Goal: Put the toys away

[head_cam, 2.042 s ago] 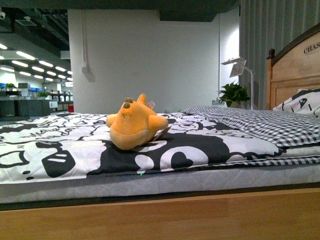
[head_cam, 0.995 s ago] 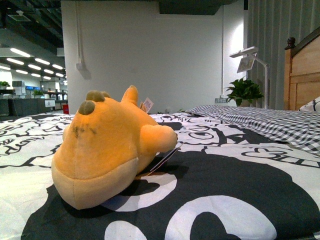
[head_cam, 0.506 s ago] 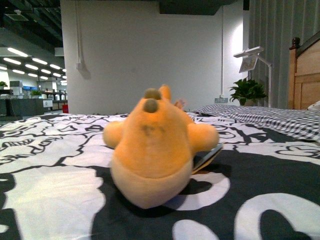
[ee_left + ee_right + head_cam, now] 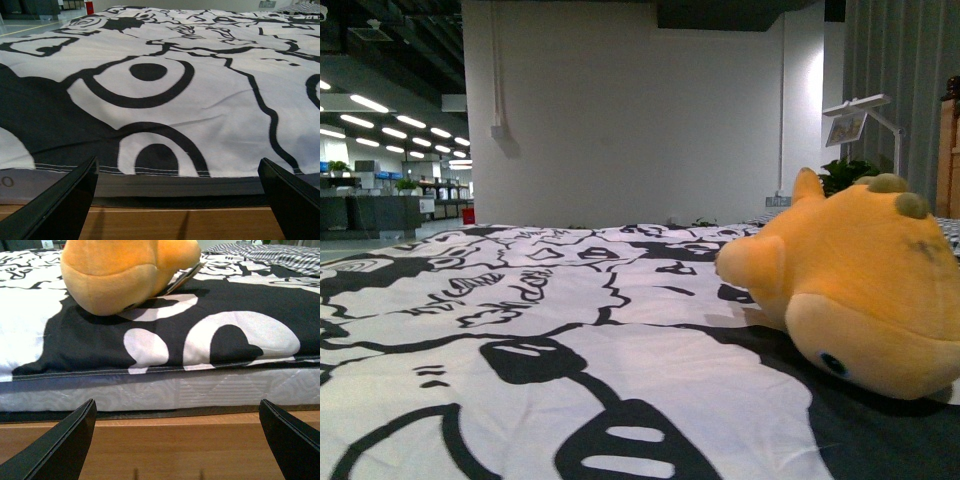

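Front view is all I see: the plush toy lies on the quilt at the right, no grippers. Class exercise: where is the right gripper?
Observer: The right gripper is open, out by the bed's wooden rail, facing the plush toy; not touching.
Operator: And the left?
Observer: The left gripper is open too, facing bare quilt; no toy in its view.
Operator: Anything on the toy?
Observer: A hang tag sticks out beside it.

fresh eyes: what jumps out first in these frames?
The orange-yellow plush toy, lying at the right of the front view. Under it, the bold black-and-white cartoon bedspread fills the foreground. The right gripper faces the toy from low in front, jaws wide open.
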Controlling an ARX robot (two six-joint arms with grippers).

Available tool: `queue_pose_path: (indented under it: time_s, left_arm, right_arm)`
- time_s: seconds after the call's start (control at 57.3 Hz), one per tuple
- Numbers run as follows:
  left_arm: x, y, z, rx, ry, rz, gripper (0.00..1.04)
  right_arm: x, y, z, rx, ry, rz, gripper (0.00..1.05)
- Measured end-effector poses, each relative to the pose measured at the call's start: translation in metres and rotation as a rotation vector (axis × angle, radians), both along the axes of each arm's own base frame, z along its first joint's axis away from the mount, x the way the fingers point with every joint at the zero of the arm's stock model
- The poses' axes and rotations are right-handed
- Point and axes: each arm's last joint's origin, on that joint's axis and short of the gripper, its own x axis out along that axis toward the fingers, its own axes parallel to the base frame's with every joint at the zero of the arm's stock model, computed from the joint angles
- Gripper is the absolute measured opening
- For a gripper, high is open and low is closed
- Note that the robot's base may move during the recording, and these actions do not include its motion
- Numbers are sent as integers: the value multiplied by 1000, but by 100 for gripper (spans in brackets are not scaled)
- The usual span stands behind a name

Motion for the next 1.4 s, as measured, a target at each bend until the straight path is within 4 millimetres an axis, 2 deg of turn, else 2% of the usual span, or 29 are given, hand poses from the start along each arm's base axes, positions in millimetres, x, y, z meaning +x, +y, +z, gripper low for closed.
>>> queue_pose_path:
  time_s: [0.122,0.192,0.279,0.523,0.855,1.152,1.396]
  left_arm:
    - [0,0,0,0,0,-2,98]
    - [0,0,0,0,0,-2,98]
    - [0,0,0,0,0,-2,98]
    - [0,0,0,0,0,-3,98]
    - [0,0,0,0,0,-3,98]
    - [0,0,0,0,0,-2,98]
    - [0,0,0,0,0,-2,98]
  right_arm:
    - [0,0,-1,13,9,-20,98]
    - [2,0,-3,88,50,-130,98]
    - [5,1,-3,136,68,-156,98]
    - [20,9,20,190,18,-121,98]
    - [65,34,59,198,-64,-71,98]
    - [109,57,79,131,-99,-98,98]
    - [133,70,91,61,-132,-143,98]
